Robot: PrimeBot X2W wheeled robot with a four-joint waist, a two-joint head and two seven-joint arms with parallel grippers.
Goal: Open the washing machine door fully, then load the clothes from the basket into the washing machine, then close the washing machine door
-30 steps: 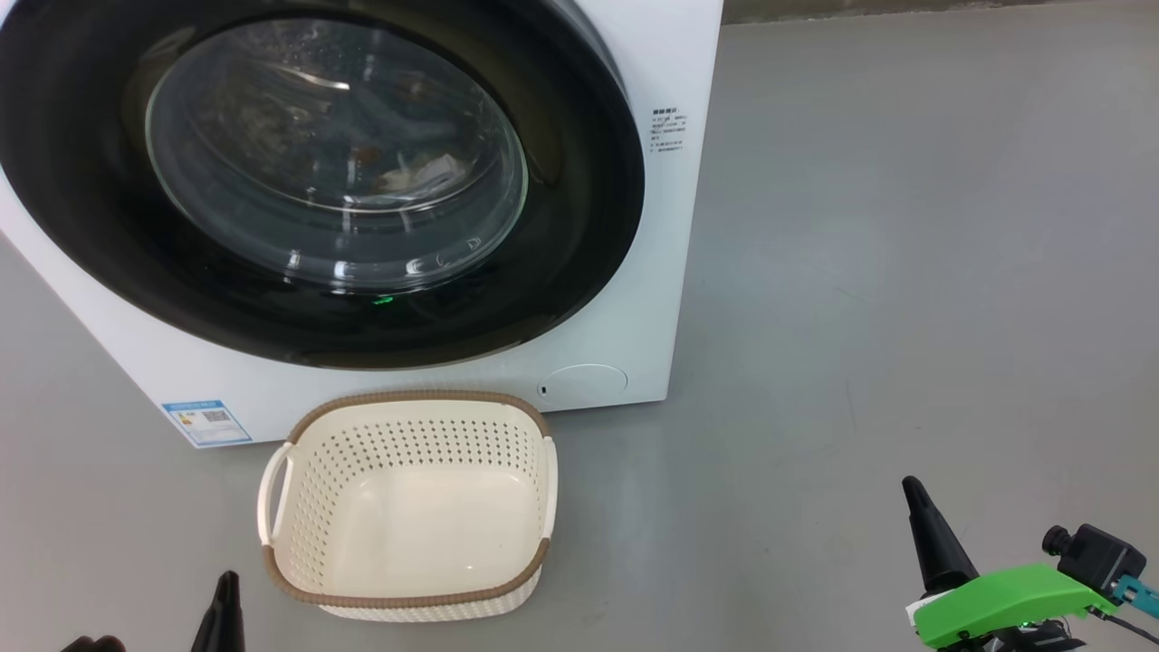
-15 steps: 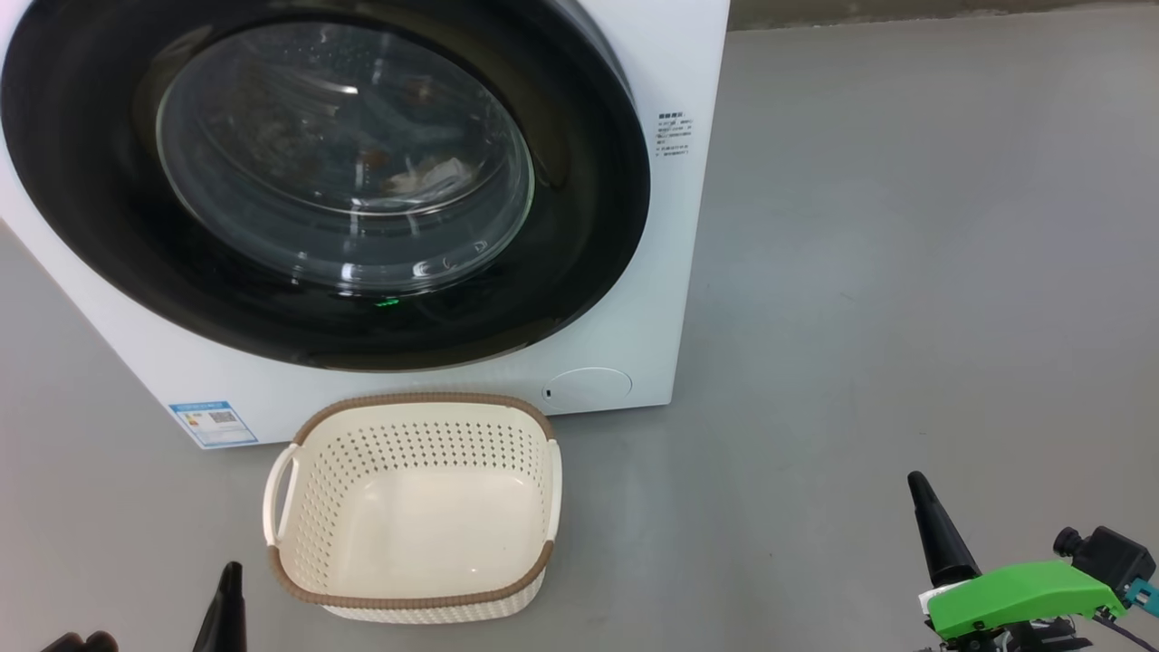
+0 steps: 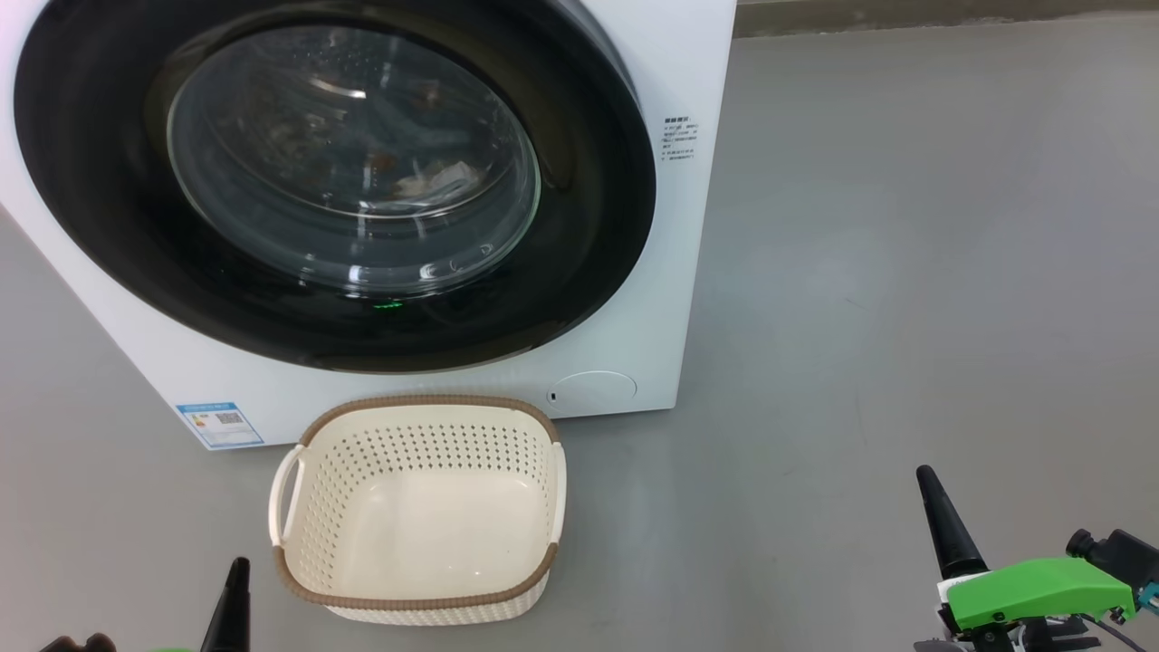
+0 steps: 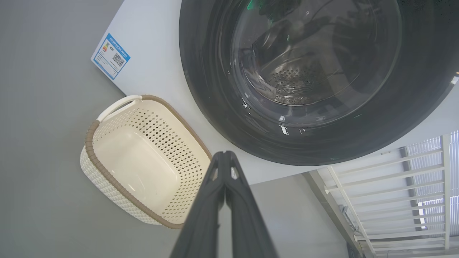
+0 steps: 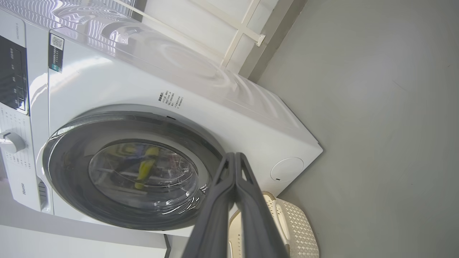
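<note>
Basket (image 3: 426, 401) and washing machine door (image 3: 353, 163) lie unmoved; head view shifted slightly.

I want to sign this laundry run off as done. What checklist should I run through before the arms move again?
1. The washing machine door sits closed against the front: ok.
2. The door's latch is engaged: cannot tell.
3. The basket is emptied: ok.
4. The clothes lie inside, behind the glass: ok.
5. The left tool is shut, holding nothing: ok.
6. The right tool is shut, holding nothing: ok.
</note>
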